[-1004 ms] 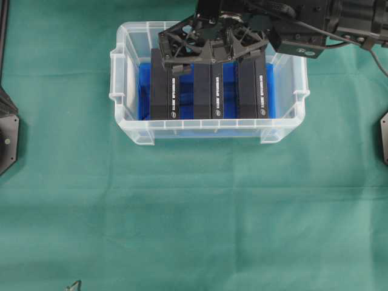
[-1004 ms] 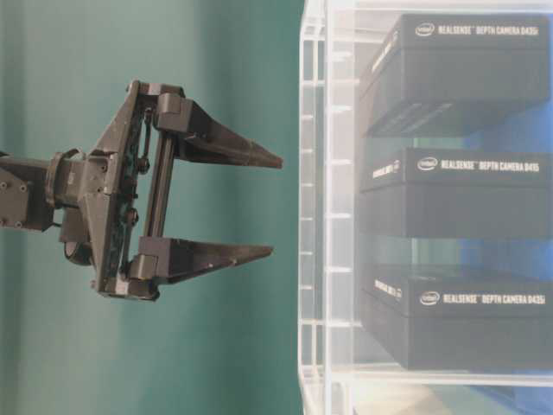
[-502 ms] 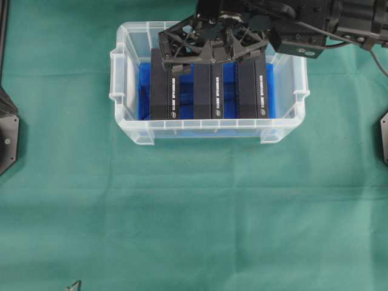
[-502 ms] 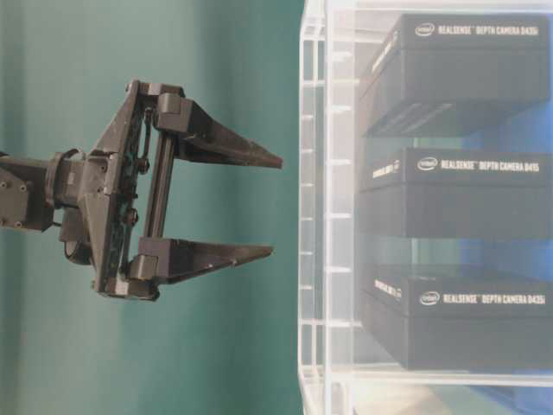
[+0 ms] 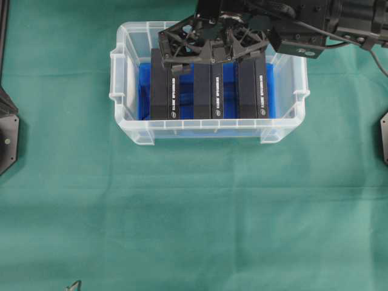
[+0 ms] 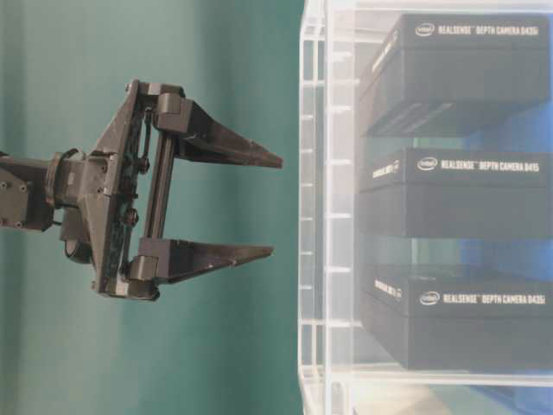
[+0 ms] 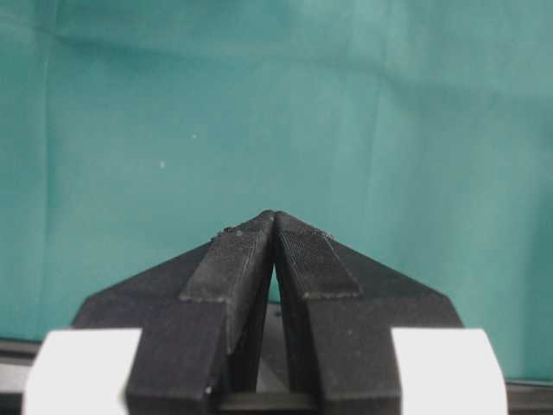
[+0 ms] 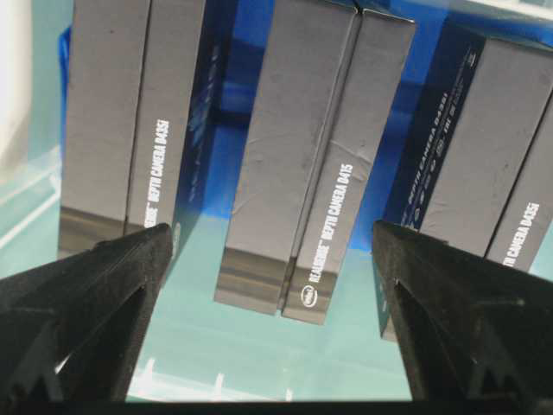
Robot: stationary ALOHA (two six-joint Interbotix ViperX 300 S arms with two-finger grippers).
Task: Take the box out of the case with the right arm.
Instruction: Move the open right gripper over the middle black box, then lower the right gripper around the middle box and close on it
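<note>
The clear case [image 5: 124,91] with a blue bottom holds three black boxes standing side by side: left [image 5: 163,88], middle [image 5: 209,91] and right [image 5: 253,88]. My right gripper [image 5: 212,60] hangs open over the back of the case, above the middle box [image 8: 302,173]. In the right wrist view its fingers [image 8: 104,285] flank that box without touching it. In the table-level view the right gripper [image 6: 276,206] stops just short of the case rim [image 6: 311,216], nothing between its jaws. My left gripper [image 7: 275,213] is shut and empty over bare green cloth.
Green cloth [image 5: 194,212] covers the table around the case. Black arm bases sit at the left edge [image 5: 7,136] and right edge [image 5: 384,136]. The right arm's body [image 5: 315,24] reaches in from the top right.
</note>
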